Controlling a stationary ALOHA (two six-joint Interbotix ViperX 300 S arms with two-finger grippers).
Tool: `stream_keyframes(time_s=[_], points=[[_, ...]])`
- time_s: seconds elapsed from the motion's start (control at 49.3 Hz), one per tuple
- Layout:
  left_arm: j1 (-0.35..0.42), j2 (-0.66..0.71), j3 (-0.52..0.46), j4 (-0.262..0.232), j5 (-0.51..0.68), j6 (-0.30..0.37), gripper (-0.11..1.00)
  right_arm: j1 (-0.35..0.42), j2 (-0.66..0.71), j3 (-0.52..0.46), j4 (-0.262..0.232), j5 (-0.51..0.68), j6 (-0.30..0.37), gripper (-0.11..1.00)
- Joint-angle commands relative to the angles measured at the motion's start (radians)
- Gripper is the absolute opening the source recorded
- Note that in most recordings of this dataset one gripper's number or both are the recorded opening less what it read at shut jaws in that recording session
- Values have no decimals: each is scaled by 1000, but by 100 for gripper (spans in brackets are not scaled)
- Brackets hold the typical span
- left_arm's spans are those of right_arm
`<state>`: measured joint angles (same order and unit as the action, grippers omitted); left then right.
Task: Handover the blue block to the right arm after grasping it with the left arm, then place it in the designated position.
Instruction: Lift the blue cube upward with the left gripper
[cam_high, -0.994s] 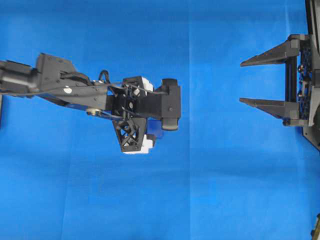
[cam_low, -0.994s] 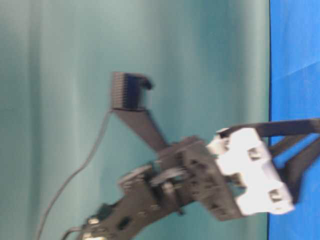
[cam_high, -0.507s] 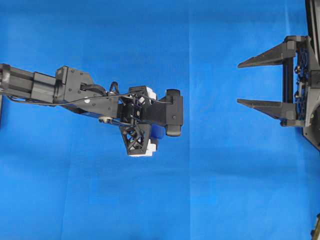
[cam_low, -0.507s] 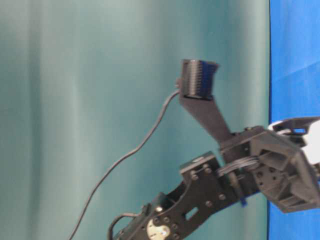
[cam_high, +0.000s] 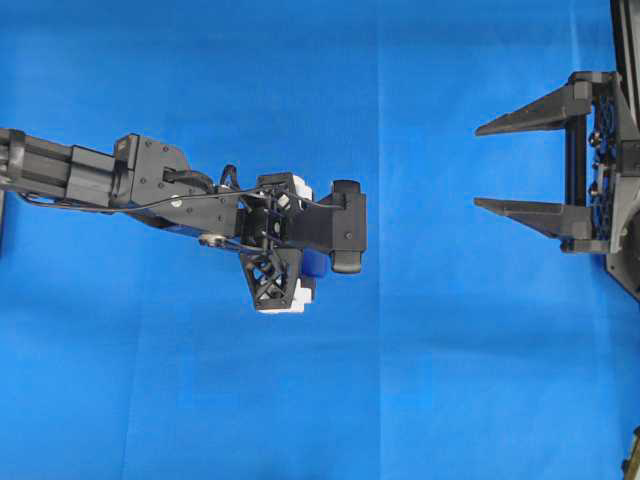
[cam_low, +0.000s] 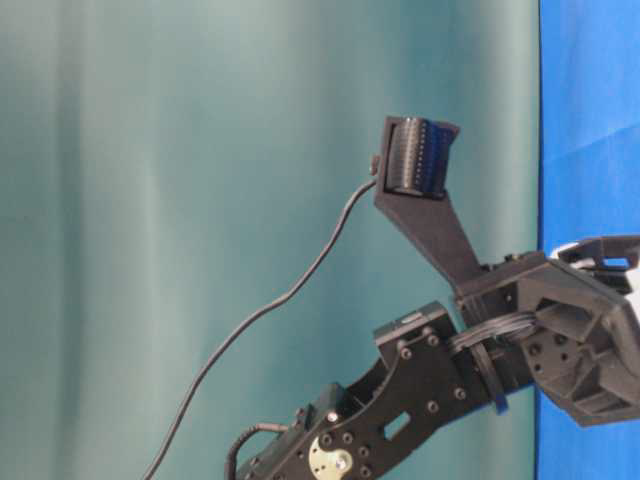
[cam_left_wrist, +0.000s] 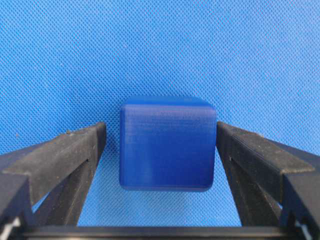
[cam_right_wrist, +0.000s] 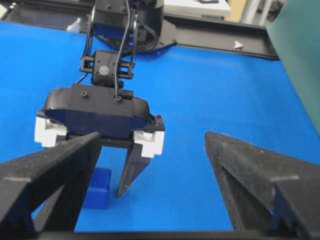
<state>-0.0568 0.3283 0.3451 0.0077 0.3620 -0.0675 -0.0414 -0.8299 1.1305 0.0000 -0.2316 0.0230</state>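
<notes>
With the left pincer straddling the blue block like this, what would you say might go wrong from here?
1. The blue block sits closer to one finger of the open left pincer; closing may nudge or twist it rather than clamp it squarely.
2. The fingers reach down to the blue cloth and might snag it.
3. The open right pincer waits far off, so a weak grip could drop the block during transfer.

The cloth (cam_high: 450, 380) on the table is bright blue with a tiny dotted weave. The blue block (cam_left_wrist: 167, 144) is darker blue and plain. The left arm (cam_high: 150, 190) is black, with white parts (cam_right_wrist: 149, 142) by its fingers. The right arm (cam_high: 610, 160) is all black. The curtain (cam_low: 150, 200) behind is soft green.
</notes>
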Motion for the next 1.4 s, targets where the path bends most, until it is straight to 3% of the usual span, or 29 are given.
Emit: stream_keyframes(time_s=[0.0, 0.142, 0.304, 0.974, 1.38], points=[[-3, -18, -12, 2, -6, 2, 92, -2, 3, -20, -2, -9, 2, 98], [-5, -18, -12, 6, -5, 6, 87, -3, 3, -20, -2, -9, 2, 98], [-14, -18, -12, 8, -6, 9, 48, -2, 6, -20, -2, -11, 2, 98], [-14, -40, -15, 8, 8, 0, 48, -2, 12, -20, -2, -6, 2, 98], [-15, -193, -67, 8, 161, 5, 49, -2, 12, -20, -2, -5, 2, 98]])
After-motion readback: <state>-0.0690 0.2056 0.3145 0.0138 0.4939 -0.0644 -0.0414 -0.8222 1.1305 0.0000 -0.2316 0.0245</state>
